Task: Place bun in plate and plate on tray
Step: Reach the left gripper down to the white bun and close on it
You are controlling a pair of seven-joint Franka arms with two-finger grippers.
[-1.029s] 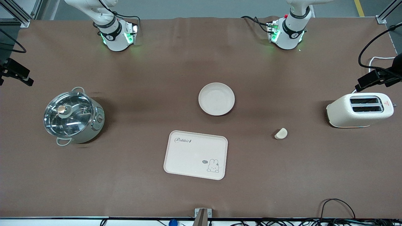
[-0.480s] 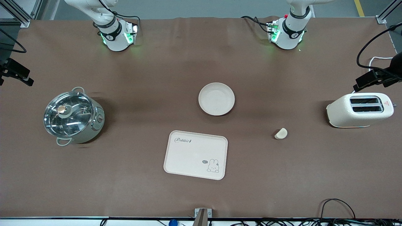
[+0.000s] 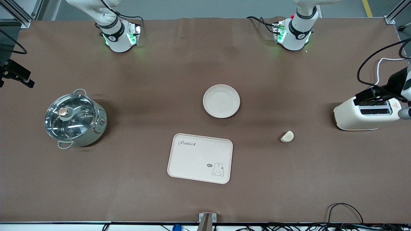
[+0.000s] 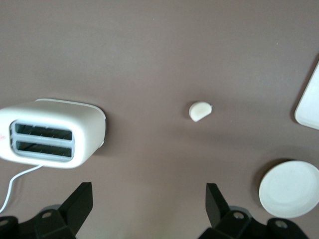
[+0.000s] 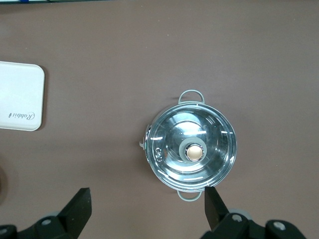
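The bun (image 3: 287,136) lies on the table, between the toaster and the tray; it also shows in the left wrist view (image 4: 200,110). The plate (image 3: 221,101) is empty at mid-table, farther from the front camera than the tray (image 3: 200,158), which is empty too. My left gripper (image 3: 374,93) is up in the air over the toaster, open and empty (image 4: 148,201). My right gripper (image 3: 17,77) waits high at the right arm's end of the table, open and empty (image 5: 146,206). The plate (image 4: 289,188) and a tray edge (image 4: 309,99) show in the left wrist view.
A cream toaster (image 3: 367,112) with a white cord stands at the left arm's end. A steel pot with a glass lid (image 3: 75,118) stands at the right arm's end and shows in the right wrist view (image 5: 192,148). Cables run along the table's near edge.
My left gripper has come in from the table's end and now hangs over the toaster. The right arm, bun, plate and tray have not moved.
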